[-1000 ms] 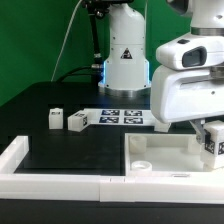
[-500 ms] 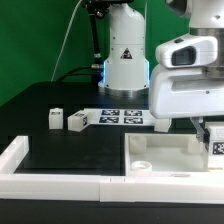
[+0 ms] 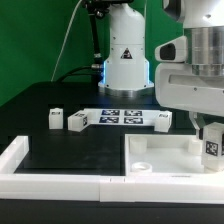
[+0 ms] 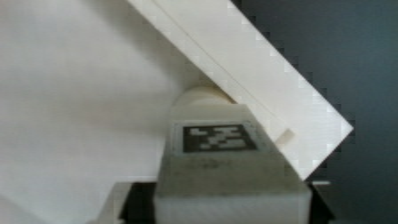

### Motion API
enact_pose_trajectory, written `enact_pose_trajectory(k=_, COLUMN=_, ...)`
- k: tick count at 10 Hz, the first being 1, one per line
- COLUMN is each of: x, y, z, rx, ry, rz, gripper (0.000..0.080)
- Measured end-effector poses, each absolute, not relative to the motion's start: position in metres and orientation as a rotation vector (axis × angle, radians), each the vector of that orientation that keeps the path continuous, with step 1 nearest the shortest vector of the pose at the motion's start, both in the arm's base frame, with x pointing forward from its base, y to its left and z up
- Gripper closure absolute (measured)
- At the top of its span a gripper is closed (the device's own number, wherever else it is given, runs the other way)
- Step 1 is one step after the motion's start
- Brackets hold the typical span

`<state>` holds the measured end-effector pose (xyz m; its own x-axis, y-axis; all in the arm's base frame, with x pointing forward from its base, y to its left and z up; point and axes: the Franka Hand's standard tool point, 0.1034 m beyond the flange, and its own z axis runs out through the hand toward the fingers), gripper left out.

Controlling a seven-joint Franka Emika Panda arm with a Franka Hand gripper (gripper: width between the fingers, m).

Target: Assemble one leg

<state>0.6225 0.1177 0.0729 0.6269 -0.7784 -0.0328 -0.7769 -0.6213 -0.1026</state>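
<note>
My gripper is shut on a leg, a small white block with a square marker, at the exterior view's right. It holds the leg upright over the right part of the large flat white square piece. In the wrist view the leg fills the space between the dark fingers, with my gripper closed on its sides. The square piece and its edge lie under it. Two more legs stand at the left. A third stands by the marker board.
A low white wall runs along the table's front and left edge. The robot's white base stands behind the marker board. A cable hangs at the back left.
The wrist has turned in place, uncovering the leg at the marker board's right end. The held leg stays in the grip.
</note>
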Motion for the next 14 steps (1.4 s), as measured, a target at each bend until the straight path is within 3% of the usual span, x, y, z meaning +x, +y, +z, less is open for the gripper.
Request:
enact_pose_trajectory(k=2, x=0.6226, y=0.1172, z=0.0728, rx=-2.653, ry=1.458, rz=-0.008, gripper=0.0509)
enact_pose_trajectory(k=3, x=0.6225, y=0.1181, z=0.0728, rx=-2.667, ry=1.432, rz=-0.01, gripper=0.0456)
enact_pose_trajectory(k=4, x=0.6226, y=0.1184, z=0.073, rx=-2.702, ry=1.365, rz=-0.014, gripper=0.0456)
enact_pose_trajectory(k=5, x=0.623, y=0.1197, z=0.0735, rx=-2.724, ry=1.317, rz=-0.018, gripper=0.0251)
enact_pose_trajectory(k=6, x=0.6229, y=0.1204, z=0.0736, rx=-2.769, ry=1.228, rz=-0.024, gripper=0.0181)
enact_pose_trajectory(k=14, x=0.6309, y=0.1219, z=0.0753, rx=-3.072, ry=-0.427, rz=-0.017, gripper=0.015)
